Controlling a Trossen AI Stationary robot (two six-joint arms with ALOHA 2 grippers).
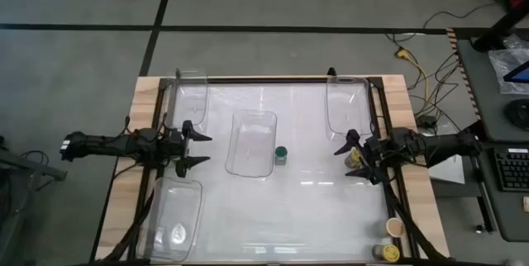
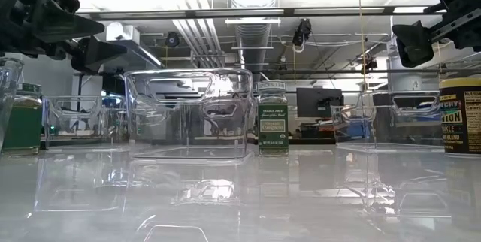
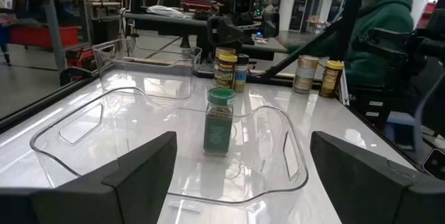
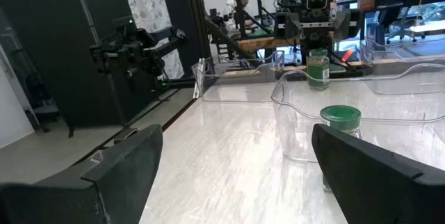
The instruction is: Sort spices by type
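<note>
Between middle bin and right edge, green-lidded jar

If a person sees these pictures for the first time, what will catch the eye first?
A lone green-lidded spice jar stands mid-table, just right of the central clear bin. The left gripper and right gripper hang open at opposite table edges, facing inward, holding nothing.

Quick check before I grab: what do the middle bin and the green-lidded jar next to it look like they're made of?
Middle bin: likely clear, glossy rigid plastic; the table shows through its walls. Green-lidded jar: transparent body, glass or plastic, hard to tell; opaque green lid and paper-looking label.
</note>
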